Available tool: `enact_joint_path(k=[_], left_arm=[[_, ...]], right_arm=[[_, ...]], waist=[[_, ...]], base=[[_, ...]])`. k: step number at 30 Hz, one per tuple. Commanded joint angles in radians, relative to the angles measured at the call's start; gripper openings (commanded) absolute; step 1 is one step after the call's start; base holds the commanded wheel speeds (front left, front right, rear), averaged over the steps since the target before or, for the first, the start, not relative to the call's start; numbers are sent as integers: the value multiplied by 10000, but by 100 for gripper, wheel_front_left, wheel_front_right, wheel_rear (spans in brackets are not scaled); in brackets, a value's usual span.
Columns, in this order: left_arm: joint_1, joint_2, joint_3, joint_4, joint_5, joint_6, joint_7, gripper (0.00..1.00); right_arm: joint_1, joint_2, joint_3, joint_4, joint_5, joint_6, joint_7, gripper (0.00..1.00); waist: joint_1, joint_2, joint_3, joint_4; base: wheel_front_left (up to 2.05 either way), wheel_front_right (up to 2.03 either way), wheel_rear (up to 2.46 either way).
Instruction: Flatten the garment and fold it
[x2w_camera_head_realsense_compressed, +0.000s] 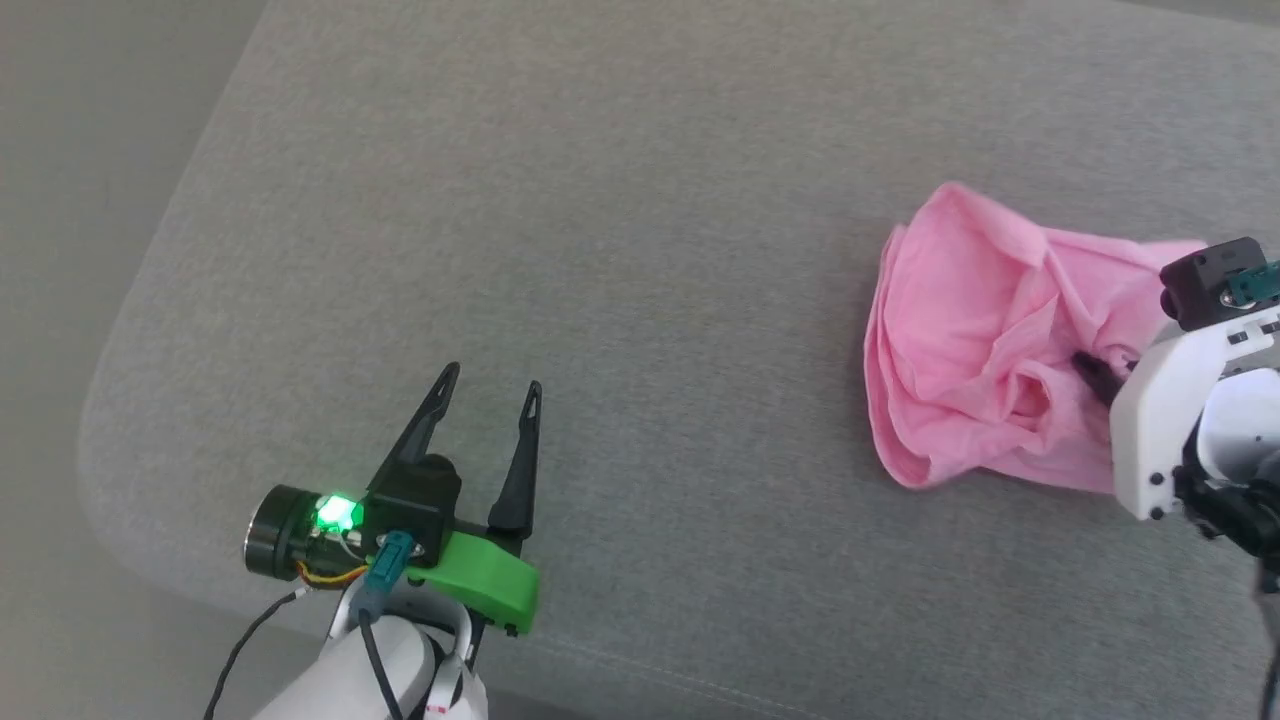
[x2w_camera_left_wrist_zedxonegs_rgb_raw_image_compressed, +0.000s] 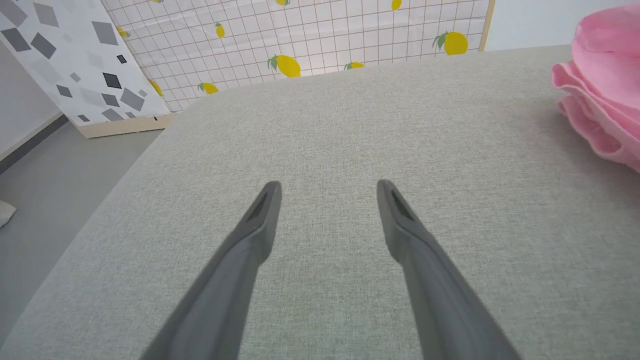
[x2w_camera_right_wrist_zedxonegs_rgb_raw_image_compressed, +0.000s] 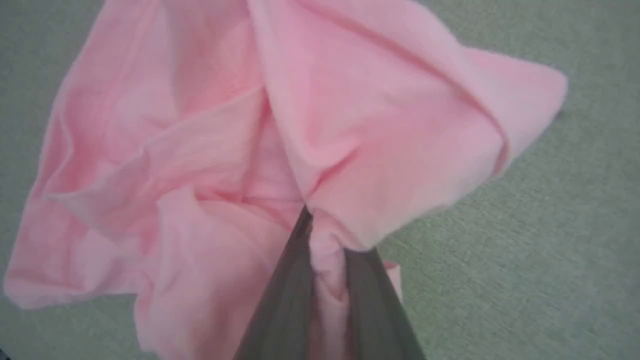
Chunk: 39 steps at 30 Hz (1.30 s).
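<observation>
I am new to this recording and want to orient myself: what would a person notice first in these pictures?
The bright pink garment stands out, crumpled on the right side of the grey cushion, with the right gripper pinching a fold of it. At the lower left the left gripper is open over bare cushion, a green light glowing on its wrist.
</observation>
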Motion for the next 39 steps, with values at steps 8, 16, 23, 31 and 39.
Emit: enact_joint_path(k=[8, 16, 23, 31, 39], left_arm=[[227, 206, 109, -122, -239, -14, -21, 100], [63, 344, 172, -521, -209, -25, -10, 100], [-243, 491, 160, -946, -46, -41, 98, 100], [-391, 736, 137, -1419, 143, 18, 234, 100], [-435, 972, 200, -1740, 237, 87, 270, 100]], right_arm=[[-709, -3545, 2480, -992, 369, 42, -357, 0], [-885, -5901, 2967, -500, 1011, 42, -849, 0], [-647, -6410, 1806, 1312, 976, 42, -2067, 0], [-293, -6621, 185, 4066, 235, 42, -3904, 0], [-338, -6497, -1089, 5558, -750, 42, -5254, 0]], waist=[[-1, 0, -448, -1707], [-1, 0, 416, -2676], [-1, 0, 1398, -2910], [-1, 0, 2279, -2638], [-1, 0, 2888, -2317]], base=[[0, 0, 0], [0, 0, 0], [0, 0, 0], [0, 0, 0], [0, 0, 0]])
